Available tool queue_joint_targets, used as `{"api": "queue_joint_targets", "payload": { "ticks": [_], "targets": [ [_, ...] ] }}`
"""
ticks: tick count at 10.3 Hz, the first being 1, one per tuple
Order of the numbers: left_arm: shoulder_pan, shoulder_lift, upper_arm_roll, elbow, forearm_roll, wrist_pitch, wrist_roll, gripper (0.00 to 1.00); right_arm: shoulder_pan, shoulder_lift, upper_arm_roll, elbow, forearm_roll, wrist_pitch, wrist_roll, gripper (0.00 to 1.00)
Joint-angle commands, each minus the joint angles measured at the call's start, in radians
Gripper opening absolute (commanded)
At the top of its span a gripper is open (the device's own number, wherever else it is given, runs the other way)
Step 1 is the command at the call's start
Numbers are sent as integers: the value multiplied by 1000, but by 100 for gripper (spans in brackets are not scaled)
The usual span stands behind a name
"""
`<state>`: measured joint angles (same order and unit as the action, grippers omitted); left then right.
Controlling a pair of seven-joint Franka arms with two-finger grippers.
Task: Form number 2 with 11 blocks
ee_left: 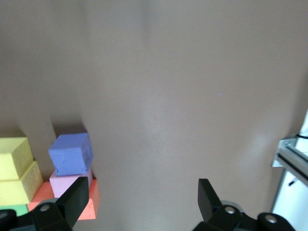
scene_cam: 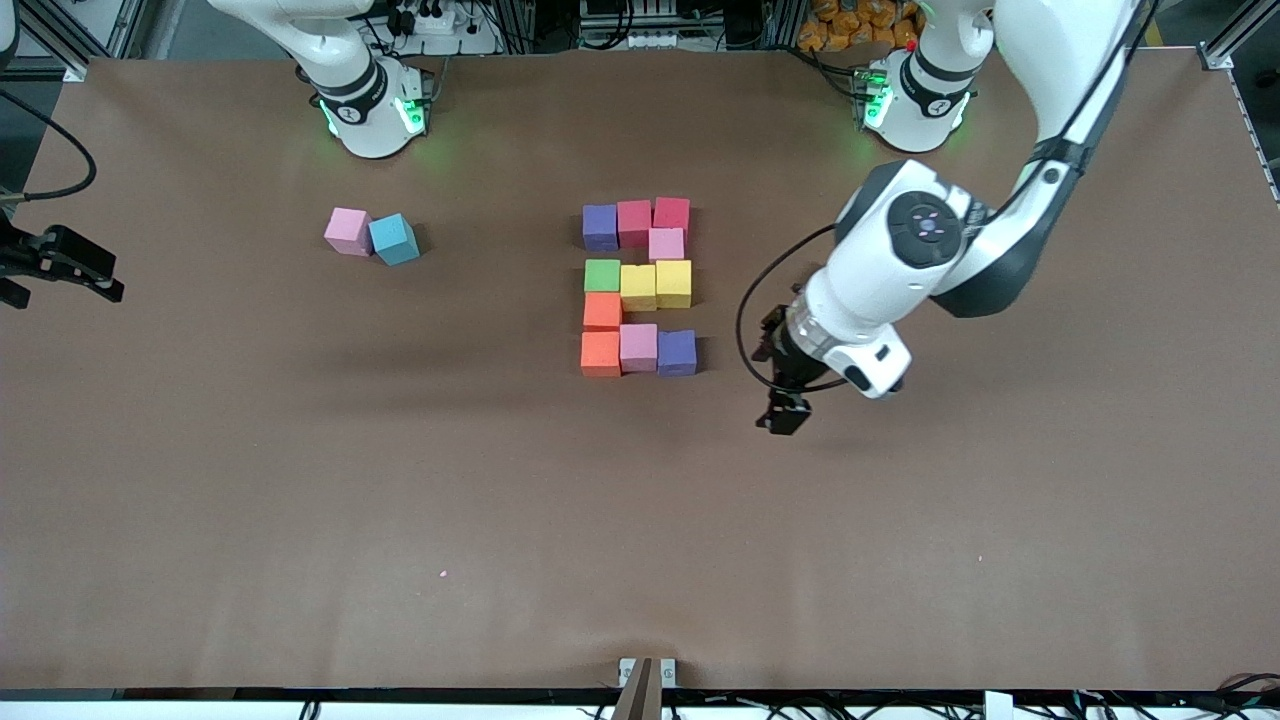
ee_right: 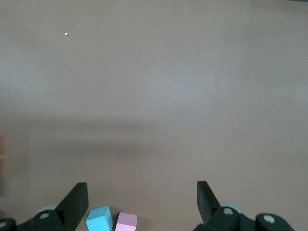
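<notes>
Mixed-colour number 2 point(scene_cam: 638, 286), long axis running toward robot bases, both end effectors wide open, empty

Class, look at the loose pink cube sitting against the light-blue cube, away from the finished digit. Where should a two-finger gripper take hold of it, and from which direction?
Come down from above on the pink cube and pinch the two free side faces that do not meet the light-blue cube. The blue one touches one side, leaving no finger room there; the top is open and the flat faces suit the pads.
</notes>
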<state>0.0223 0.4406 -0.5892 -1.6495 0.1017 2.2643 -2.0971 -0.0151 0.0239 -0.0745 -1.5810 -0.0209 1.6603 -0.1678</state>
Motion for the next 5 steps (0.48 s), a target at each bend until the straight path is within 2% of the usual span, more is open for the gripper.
{"api": "queue_joint_targets", "payload": {
  "ticks": [1,5],
  "targets": [
    [45,-49,-11,-4,6,-54,84,100,-8,13,7,24,15,-2,1,100],
    [116,-60,-11,81,4,-218,331,100,-8,13,7,24,13,-4,1,100]
  ]
}}
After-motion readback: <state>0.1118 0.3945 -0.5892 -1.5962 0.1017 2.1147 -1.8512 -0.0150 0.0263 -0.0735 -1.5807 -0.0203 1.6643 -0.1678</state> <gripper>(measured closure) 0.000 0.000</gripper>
